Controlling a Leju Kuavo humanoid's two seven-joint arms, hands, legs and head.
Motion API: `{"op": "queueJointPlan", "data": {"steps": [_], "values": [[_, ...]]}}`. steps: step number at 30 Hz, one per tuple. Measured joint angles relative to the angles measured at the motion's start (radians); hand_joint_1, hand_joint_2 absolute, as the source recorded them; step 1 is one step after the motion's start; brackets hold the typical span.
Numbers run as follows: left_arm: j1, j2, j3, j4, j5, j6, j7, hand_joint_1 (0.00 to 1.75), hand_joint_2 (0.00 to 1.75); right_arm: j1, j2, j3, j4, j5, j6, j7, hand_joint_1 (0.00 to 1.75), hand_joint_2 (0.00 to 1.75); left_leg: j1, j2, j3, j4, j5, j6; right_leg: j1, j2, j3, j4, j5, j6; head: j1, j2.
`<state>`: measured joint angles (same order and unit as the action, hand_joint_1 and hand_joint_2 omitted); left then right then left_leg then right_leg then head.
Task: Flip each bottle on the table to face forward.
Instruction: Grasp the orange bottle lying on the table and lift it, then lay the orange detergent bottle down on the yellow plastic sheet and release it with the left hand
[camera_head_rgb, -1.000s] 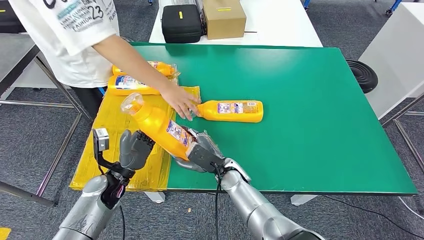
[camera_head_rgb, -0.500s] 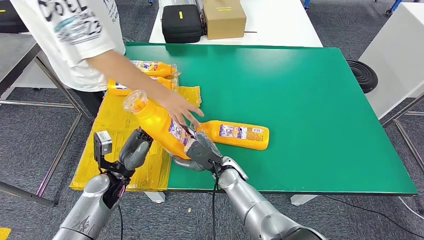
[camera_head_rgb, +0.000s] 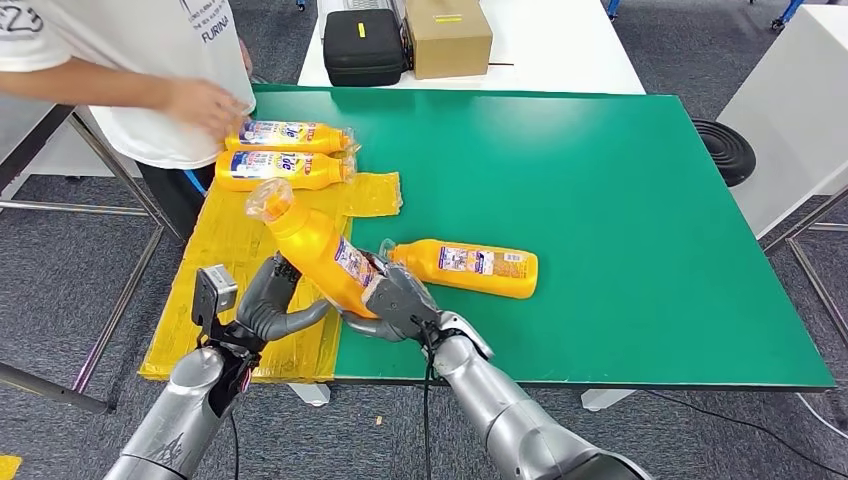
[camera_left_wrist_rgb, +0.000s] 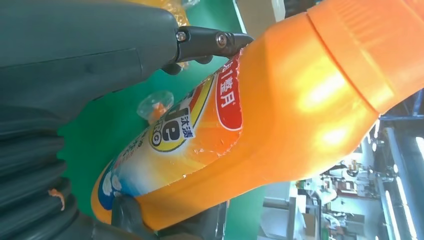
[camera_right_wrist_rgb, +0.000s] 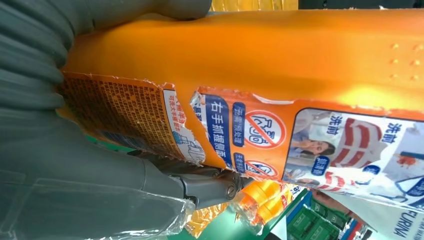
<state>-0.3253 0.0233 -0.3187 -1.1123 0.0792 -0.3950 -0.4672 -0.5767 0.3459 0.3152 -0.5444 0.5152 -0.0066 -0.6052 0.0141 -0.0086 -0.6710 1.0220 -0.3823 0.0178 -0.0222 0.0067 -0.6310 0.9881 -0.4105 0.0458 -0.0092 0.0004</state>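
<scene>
An orange bottle (camera_head_rgb: 312, 248) (camera_left_wrist_rgb: 280, 110) (camera_right_wrist_rgb: 300, 60) hangs tilted over the table's near left edge, with its clear-wrapped cap (camera_head_rgb: 268, 201) pointing up and away. My right hand (camera_head_rgb: 397, 300) (camera_right_wrist_rgb: 75, 165) grips its lower body, and the back label faces that wrist camera. My left hand (camera_head_rgb: 272, 303) (camera_left_wrist_rgb: 75, 75) cradles the same bottle from the other side, fingers open around its middle. A second orange bottle (camera_head_rgb: 466, 267) lies on the green table (camera_head_rgb: 620, 200) just past my right hand. Two more bottles (camera_head_rgb: 286, 133) (camera_head_rgb: 280, 166) lie at the far left.
A yellow mat (camera_head_rgb: 225, 255) covers the table's left side. A person in a white shirt stands at the far left corner, one hand (camera_head_rgb: 205, 102) raised near the two far bottles. A black case (camera_head_rgb: 362, 45) and a cardboard box (camera_head_rgb: 447, 35) sit on the white table behind.
The person moved the lying bottle nearer and to the right, then drew the hand back to the far left. My left hand closed in on the held bottle.
</scene>
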Motion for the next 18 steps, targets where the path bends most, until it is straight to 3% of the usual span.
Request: {"op": "queueJointPlan", "data": {"steps": [5, 18], "values": [[-0.006, -0.002, 0.002, 0.004, -0.017, 0.029, 0.01, 0.0, 1.75, -0.005, 0.009, 0.04, 0.003, 0.053, -0.013, 0.038, 1.75, 1.75, 0.0, 0.0, 0.0, 0.0, 0.0, 0.0, 0.0, 0.0, 0.0, 0.0, 0.0, 0.0, 0.0, 0.0], [-0.006, -0.002, 0.036, 0.042, 0.093, -0.029, 0.061, 0.0, 1.75, -0.019, 0.011, 0.31, -0.001, 0.019, -0.026, 0.129, 1.75, 1.75, 0.0, 0.0, 0.0, 0.0, 0.0, 0.0, 0.0, 0.0, -0.001, 0.0, 0.0, 0.0, 0.0, 0.0]]}}
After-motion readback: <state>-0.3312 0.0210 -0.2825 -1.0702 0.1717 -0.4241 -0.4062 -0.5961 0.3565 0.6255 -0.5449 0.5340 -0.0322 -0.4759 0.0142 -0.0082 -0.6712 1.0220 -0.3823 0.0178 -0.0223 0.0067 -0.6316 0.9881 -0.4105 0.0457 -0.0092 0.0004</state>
